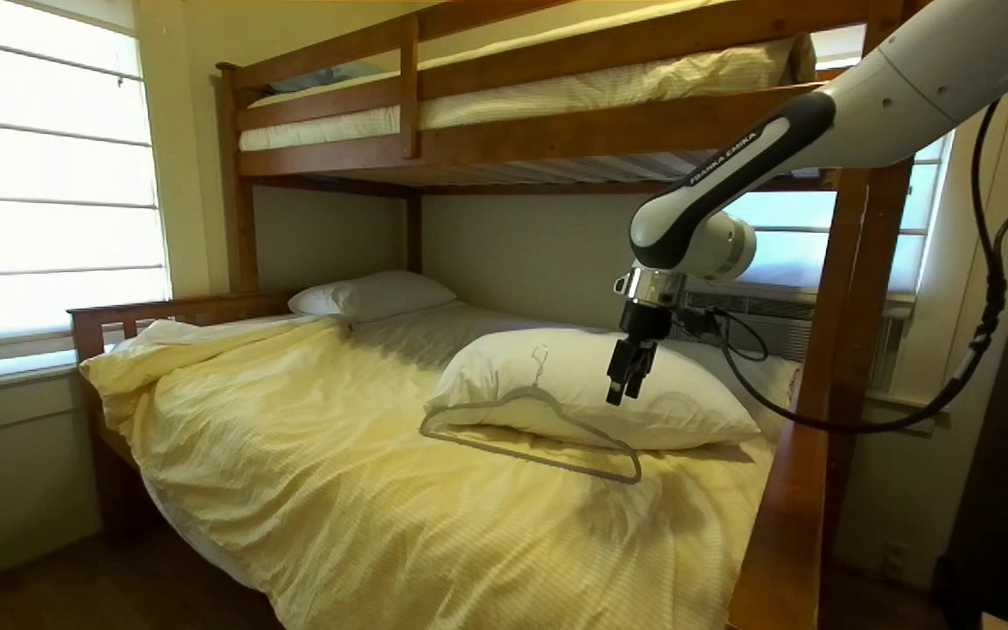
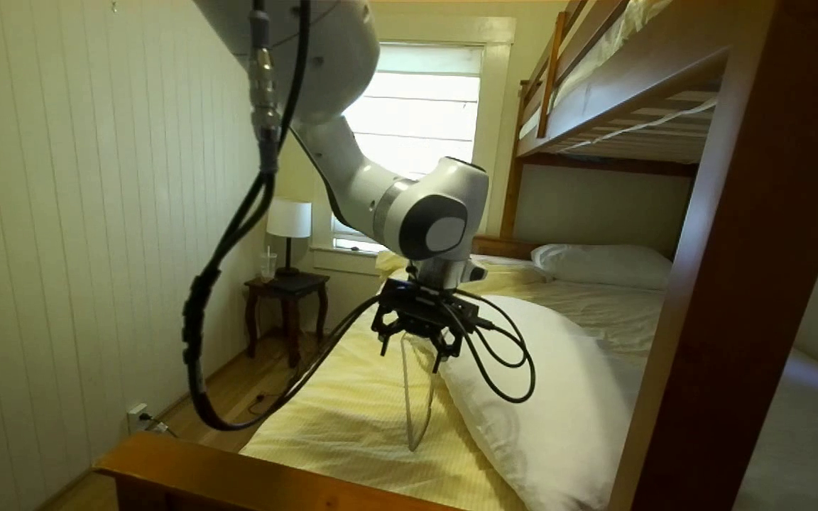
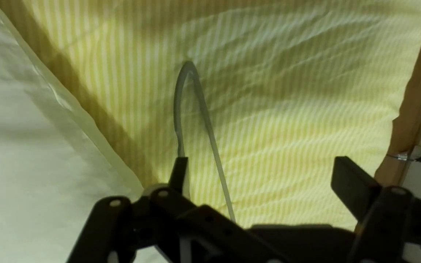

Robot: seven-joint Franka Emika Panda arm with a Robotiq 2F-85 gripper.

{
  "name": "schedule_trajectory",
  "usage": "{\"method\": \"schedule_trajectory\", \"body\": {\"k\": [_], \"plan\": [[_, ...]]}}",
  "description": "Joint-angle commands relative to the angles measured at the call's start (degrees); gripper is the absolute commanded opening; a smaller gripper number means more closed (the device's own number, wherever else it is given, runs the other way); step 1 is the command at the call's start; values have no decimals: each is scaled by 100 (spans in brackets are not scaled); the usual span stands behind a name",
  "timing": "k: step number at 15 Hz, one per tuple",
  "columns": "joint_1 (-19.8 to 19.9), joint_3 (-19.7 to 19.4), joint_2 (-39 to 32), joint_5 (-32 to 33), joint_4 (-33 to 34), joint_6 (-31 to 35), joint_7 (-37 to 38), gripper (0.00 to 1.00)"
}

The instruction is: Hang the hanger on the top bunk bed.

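The grey triangular hanger (image 1: 528,394) leans against the near white pillow with its thin hook up and its bottom bar on the yellow blanket. It also shows in an exterior view (image 2: 407,397) and the wrist view (image 3: 214,146), where its near part is hidden by the gripper. My gripper (image 1: 624,395) points down above the pillow, near one end of the hanger. In an exterior view (image 2: 410,362) and the wrist view (image 3: 261,160) its fingers are wide apart with nothing held. The top bunk bed (image 1: 556,140) has wooden plank rails; it also shows in an exterior view (image 2: 636,85).
The near pillow (image 1: 696,394) lies under and beside the gripper. A wooden bunk post (image 2: 721,284) and the low end board (image 2: 238,475) stand close to the arm. A black cable (image 1: 933,420) hangs in a loop from the arm. A side table (image 2: 288,285) with a lamp stands behind.
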State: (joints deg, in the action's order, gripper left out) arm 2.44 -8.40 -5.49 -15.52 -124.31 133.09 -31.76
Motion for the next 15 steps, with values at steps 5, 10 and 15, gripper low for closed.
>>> {"method": "schedule_trajectory", "body": {"k": [5, 10, 15], "plan": [[666, 548, -1171, -797, 774, 487, -889, 100], [935, 941, -1552, -1084, 862, 1169, -1026, 87], [1167, 1261, -1738, -1122, 855, 1583, -1036, 76]]}}
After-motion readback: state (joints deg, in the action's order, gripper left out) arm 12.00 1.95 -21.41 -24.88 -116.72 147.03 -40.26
